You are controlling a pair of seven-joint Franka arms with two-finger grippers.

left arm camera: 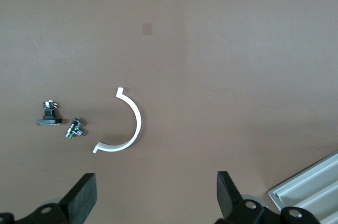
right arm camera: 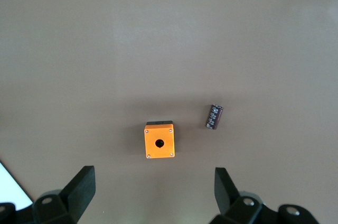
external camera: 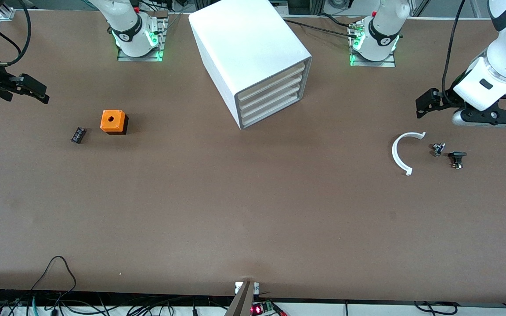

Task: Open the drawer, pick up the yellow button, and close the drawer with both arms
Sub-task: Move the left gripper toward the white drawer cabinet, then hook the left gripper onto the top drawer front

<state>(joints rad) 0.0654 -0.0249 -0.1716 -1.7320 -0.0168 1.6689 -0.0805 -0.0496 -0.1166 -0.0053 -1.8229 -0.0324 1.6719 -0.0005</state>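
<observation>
Nearest the front camera we are seeing a white curved clip [external camera: 400, 151] lying flat toward the left arm's end of the table, with a small metal screw piece [external camera: 437, 149] just beside it and a small black bracket [external camera: 457, 159] next to that, all three apart from one another. Toward the right arm's end, a small black part [external camera: 78, 134] with white lettering is lying near an orange cube with a hole [external camera: 113, 121], the two close but not touching. Farther from the camera, the left gripper [external camera: 424, 102] is hovering over bare table by the clip, and in the left wrist view its fingers [left arm camera: 84, 195] are standing wide apart with nothing between them. The right gripper [external camera: 31, 90] is hanging over the table's edge at its own end, and its fingers [right arm camera: 83, 184] are likewise spread wide and holding nothing. Farther still, the big white cabinet [external camera: 244, 48] is sitting mid-table between the two arm bases, turned at an angle; the drawer [external camera: 270, 85], topmost of the four, is sitting flush and closed like the three lower drawers [external camera: 271, 103]. We are not seeing the button anywhere on the table.
</observation>
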